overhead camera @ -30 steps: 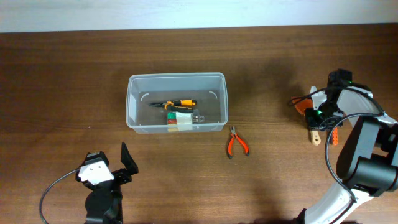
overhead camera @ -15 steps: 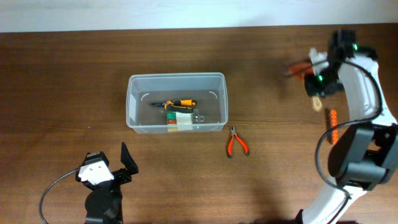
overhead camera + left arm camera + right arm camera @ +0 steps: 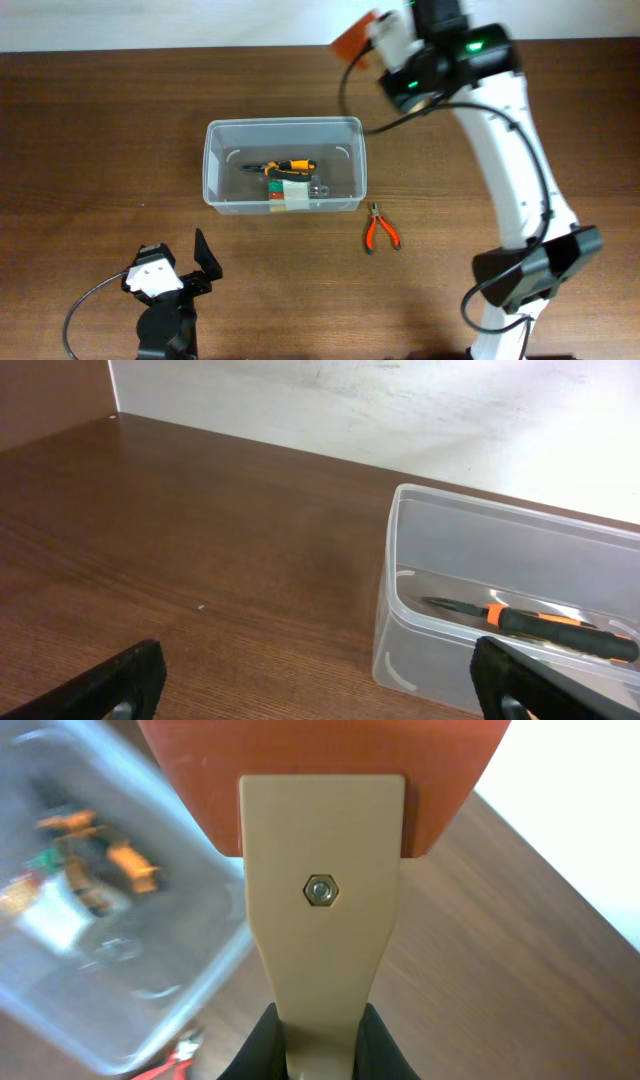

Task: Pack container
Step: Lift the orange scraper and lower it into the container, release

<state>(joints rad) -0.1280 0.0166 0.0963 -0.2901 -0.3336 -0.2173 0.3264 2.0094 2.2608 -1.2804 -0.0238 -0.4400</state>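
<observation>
Though overhead blurs it, the right wrist view shows the right hand [image 3: 322, 1045] pinching a probable scraper [image 3: 322, 870].

Right fingers [image 3: 262, 1055] clamped, left fingers [image 3: 130, 678] spread

A dark brown wooden table [image 3: 100, 120] met a white wall [image 3: 400, 410] at its far edge; faint scuffs marked the wall.

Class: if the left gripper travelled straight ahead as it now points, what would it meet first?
Probably the container's left end, catching the left gripper's right finger; depth is unclear.
</observation>
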